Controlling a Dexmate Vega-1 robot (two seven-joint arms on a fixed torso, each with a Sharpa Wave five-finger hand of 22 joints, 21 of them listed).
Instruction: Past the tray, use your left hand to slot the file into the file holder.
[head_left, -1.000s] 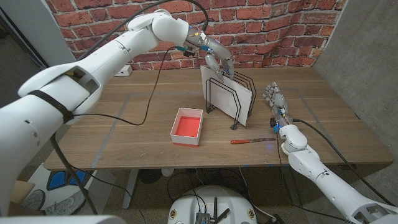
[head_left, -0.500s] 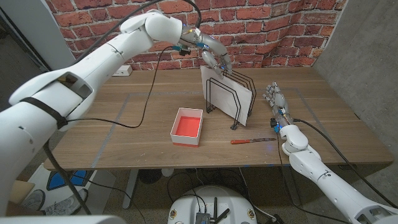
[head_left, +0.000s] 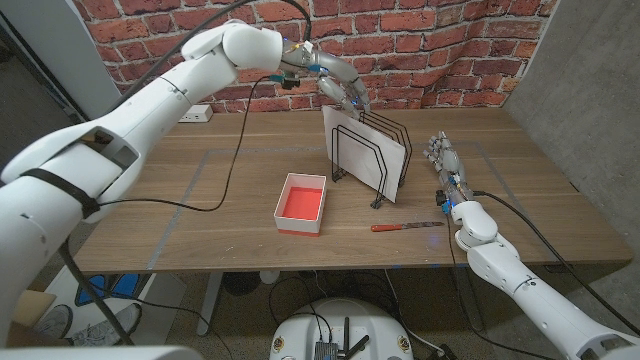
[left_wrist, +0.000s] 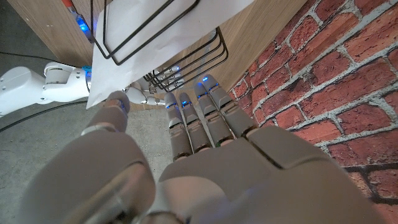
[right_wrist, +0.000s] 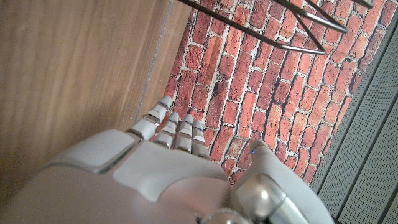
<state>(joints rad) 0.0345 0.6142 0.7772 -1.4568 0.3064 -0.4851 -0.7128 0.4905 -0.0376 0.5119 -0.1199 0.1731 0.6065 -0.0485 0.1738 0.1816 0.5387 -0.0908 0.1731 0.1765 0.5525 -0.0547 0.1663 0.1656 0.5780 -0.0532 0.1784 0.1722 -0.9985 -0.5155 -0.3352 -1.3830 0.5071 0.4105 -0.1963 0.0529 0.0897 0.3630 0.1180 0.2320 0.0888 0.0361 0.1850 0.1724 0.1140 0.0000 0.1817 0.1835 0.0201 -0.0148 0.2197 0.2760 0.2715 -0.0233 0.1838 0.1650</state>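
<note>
The white file (head_left: 368, 148) stands upright in the black wire file holder (head_left: 390, 168), past the red tray (head_left: 302, 203). My left hand (head_left: 343, 88) hovers just above and behind the file's top edge, fingers partly curled, holding nothing. In the left wrist view the left hand (left_wrist: 186, 155) reaches toward the file (left_wrist: 155, 43) and the holder's wires (left_wrist: 193, 62), clear of both. My right hand (head_left: 444, 165) stands at the table's right side, fingers extended, empty; in its wrist view the fingers point toward the brick wall.
A red-handled tool (head_left: 405, 227) lies on the table in front of the holder, close to my right forearm. A white outlet box (head_left: 197, 113) sits at the back left by the brick wall. A cable hangs from my left arm across the table.
My left hand has risen a little, still close to the file's top. The file stays in the holder. The right hand has not moved.
</note>
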